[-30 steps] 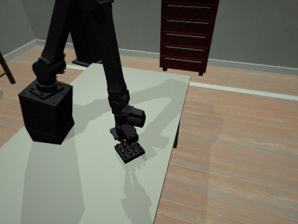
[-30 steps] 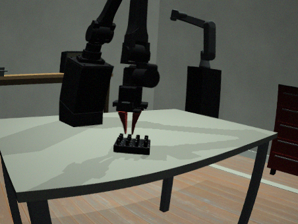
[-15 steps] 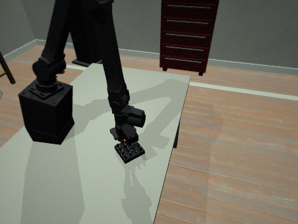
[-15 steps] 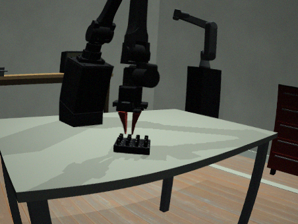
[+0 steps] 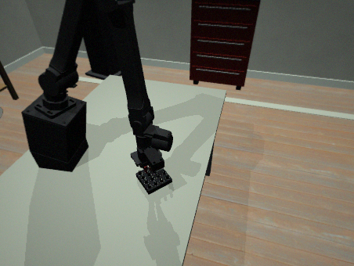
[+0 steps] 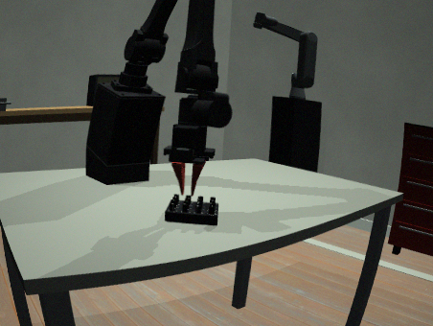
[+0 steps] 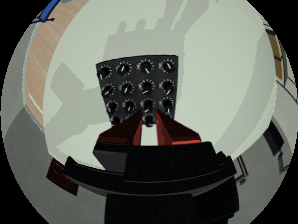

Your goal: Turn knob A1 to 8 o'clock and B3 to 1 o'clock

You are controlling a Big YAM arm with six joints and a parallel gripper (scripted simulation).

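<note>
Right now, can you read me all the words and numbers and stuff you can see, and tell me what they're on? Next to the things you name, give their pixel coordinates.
None: I can't read a single word or number in any view.
Knob box (image 5: pixel 149 192) (image 6: pixel 191 219) (image 7: pixel 136 61): tiny pale marks around its knobs; any printed names are too small and blurred to read.
Red drawer cabinet (image 5: pixel 223 48) (image 6: pixel 416 192): no lettering I can make out.

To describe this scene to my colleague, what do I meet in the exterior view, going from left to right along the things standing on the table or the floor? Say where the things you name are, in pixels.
Black box-shaped arm pedestal (image 5: pixel 55 137) (image 6: pixel 122 139), black box with knobs (image 5: pixel 149 192) (image 6: pixel 191 218), tall black pedestal (image 6: pixel 296 134), dark red drawer cabinet (image 5: pixel 219 43) (image 6: pixel 417 192).
</note>
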